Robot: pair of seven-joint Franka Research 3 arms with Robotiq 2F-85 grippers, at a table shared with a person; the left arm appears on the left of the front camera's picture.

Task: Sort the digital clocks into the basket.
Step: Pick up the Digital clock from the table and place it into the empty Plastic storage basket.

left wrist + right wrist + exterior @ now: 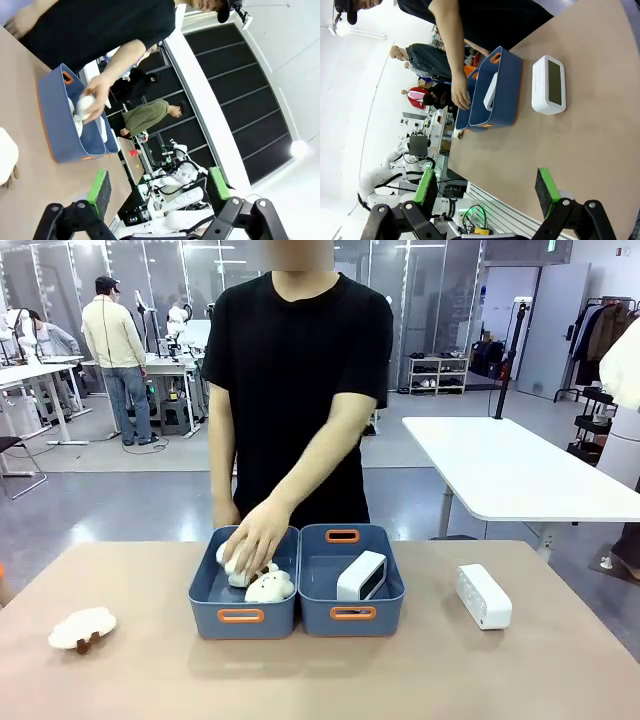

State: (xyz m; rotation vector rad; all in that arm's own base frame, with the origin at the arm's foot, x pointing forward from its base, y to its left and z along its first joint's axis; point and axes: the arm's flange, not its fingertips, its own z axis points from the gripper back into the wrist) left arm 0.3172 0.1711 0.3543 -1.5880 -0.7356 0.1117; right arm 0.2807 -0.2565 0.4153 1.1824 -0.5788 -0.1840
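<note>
One digital clock [361,576] leans inside the right-hand basket [352,614], screen facing right. A second digital clock [483,596] lies on the table to the right of that basket, and shows its screen in the right wrist view [548,85]. That view also has the basket [505,80] with the clock in it [491,92]. My right gripper [486,189] hangs open well short of the loose clock. My left gripper [159,185] is open too, above the table and apart from the bins, holding nothing.
The twin bin [210,602] on the left holds fluffy white cloud toys, and the person's hand [256,537] rests on one. Another cloud toy [82,628] lies on the table at front left. In the left wrist view that bin [52,117] stands ahead.
</note>
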